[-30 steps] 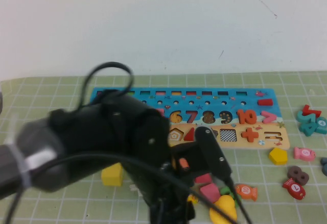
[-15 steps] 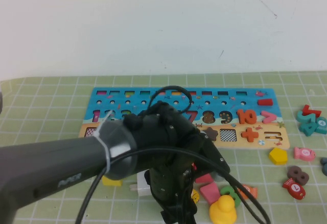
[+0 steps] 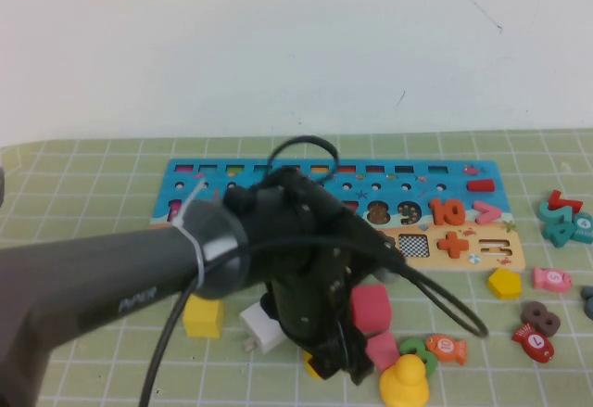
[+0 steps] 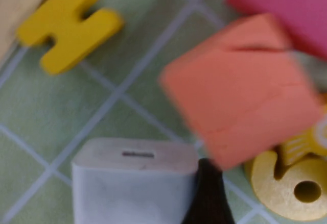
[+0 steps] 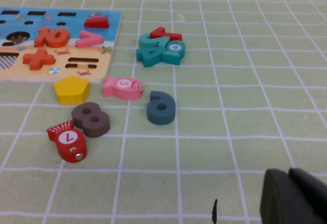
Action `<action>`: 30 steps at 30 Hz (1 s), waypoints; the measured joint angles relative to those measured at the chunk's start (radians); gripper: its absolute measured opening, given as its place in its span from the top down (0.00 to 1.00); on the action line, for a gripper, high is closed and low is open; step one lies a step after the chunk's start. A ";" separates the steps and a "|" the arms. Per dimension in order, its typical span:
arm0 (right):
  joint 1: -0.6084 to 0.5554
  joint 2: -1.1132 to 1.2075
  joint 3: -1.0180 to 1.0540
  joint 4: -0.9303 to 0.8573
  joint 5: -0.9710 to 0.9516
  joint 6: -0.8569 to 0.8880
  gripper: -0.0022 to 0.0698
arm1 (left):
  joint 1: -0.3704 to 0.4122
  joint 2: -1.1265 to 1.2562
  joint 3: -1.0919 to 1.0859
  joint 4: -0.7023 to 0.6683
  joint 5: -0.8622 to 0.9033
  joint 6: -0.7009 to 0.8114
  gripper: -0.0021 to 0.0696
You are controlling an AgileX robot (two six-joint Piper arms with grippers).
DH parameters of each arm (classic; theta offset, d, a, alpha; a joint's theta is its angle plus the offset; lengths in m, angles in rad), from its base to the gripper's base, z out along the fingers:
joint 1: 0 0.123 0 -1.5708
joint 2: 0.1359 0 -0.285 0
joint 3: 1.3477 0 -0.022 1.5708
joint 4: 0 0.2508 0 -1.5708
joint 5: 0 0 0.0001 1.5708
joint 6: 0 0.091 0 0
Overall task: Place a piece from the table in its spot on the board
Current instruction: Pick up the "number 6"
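Left wrist view shows the piece (image 4: 291,183) lying flat on the table (image 4: 61,106), tucked just beside an orange block (image 4: 240,86) and near a white block (image 4: 133,183). We judge it light, stiff and smooth, best pinched across its round lower loop. Neither the left gripper (image 3: 338,361) above it, nor the right gripper (image 5: 294,196) low over the mat, is holding anything.

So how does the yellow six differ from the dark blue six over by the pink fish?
The yellow 6 is bright and partly hidden by an orange block; the dark blue 6 lies fully in the open. The left gripper hovers by the yellow one; the right gripper sits apart from the blue one. Both lie flat on the mat.
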 joint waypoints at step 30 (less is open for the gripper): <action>0.000 0.000 0.000 0.001 0.000 0.000 0.97 | 0.069 0.036 -0.012 -0.134 0.034 0.244 0.35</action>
